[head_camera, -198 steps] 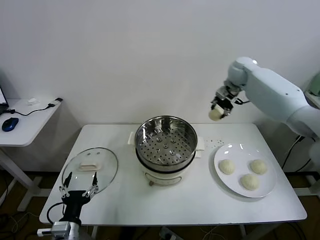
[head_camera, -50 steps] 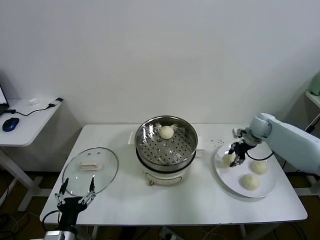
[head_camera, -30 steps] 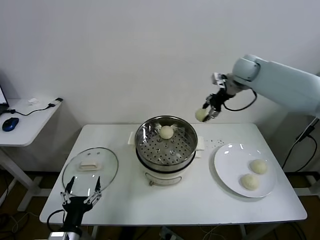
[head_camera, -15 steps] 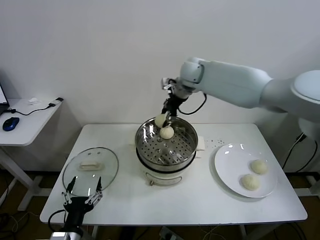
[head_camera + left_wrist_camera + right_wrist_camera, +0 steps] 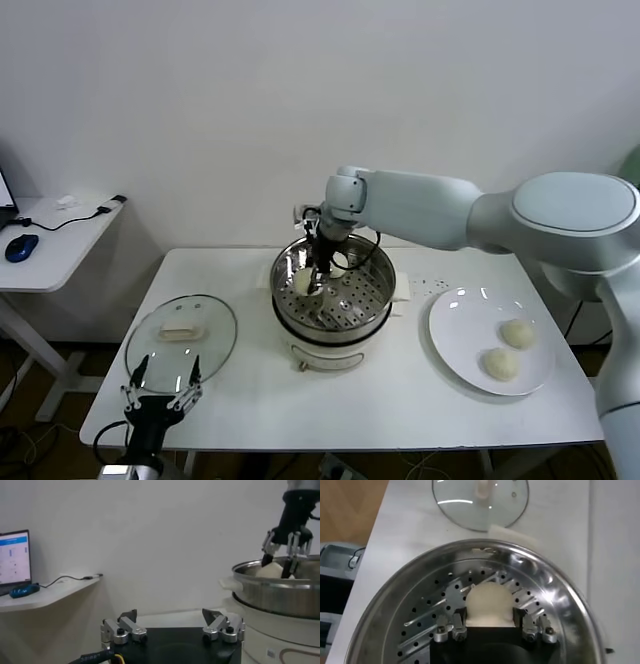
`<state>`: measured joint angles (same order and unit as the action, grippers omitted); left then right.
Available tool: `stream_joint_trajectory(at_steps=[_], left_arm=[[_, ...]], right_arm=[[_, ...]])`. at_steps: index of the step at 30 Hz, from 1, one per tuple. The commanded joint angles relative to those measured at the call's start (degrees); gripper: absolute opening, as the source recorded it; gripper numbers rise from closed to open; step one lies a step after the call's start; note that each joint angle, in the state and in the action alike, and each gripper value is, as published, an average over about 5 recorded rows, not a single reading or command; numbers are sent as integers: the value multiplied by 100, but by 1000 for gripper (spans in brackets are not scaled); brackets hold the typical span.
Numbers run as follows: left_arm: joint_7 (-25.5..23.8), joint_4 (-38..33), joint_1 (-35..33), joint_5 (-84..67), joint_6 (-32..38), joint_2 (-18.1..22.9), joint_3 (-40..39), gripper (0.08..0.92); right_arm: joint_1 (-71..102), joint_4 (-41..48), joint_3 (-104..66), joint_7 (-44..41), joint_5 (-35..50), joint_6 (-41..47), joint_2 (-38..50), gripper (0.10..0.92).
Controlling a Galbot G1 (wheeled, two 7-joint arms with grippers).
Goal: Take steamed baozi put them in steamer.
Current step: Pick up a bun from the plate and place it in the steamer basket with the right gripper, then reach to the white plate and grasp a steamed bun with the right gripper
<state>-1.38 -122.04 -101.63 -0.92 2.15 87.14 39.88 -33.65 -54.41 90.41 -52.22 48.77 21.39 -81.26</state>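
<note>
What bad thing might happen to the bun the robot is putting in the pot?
The right gripper is shut on a bun just above the steamer tray. If it opens too high, the bun may roll across the holes. Another bun sits close behind, so the two might bump or stick. Squeezing hard may dent the soft dough. The left gripper waits open near the table edge.

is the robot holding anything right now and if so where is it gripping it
Yes. The right gripper holds a steamed baozi by its two opposite sides, down inside the steamer. The left gripper is open and holds nothing.
</note>
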Motion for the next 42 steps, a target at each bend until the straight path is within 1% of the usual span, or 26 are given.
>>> stream_joint_trajectory(at_steps=[1,3,5,8,11,13,17,24,29,34,39,42], left_arm=[[5,36,-1,-7,0,-11,5,823],[6,55,-3,-9,8,-11,4,823],[6,65,-4,-12,13,-8,1,823],[8,65,4,-14,10,-4,-4,823],[12,65,24,-13,4,-3,-7,823],[14,65,36,-14,0,-3,-7,823],[19,63,31,-18,1,-6,-10,823],[24,32,-11,-23,0,1,-19,823],[15,34,60,-21,-40,57,-16,823],[-5,25,127,12,-78,37,-31,823],[-13,-17,117,63,-113,38,-31,823],[-14,-54,111,119,-141,34,-36,823]], right_arm=[[218,35,65,108,26,79,-151,612],[206,46,43,123,42,109,-155,621],[183,51,9,131,57,125,-153,654],[109,23,-40,126,76,132,-114,737],[-41,-71,-43,139,62,112,-3,800],[-169,-186,-57,144,52,86,129,817],[-542,-631,-144,52,39,8,612,822],[-1554,-1653,115,-599,-143,-391,2229,823],[-1840,-2224,299,-933,-885,-661,3459,823],[-1577,-2688,182,-1120,-1770,-735,4715,823],[-498,-2771,-604,-1201,-2756,-813,5621,823],[416,-2662,-1274,-1236,-3409,-950,5916,823]])
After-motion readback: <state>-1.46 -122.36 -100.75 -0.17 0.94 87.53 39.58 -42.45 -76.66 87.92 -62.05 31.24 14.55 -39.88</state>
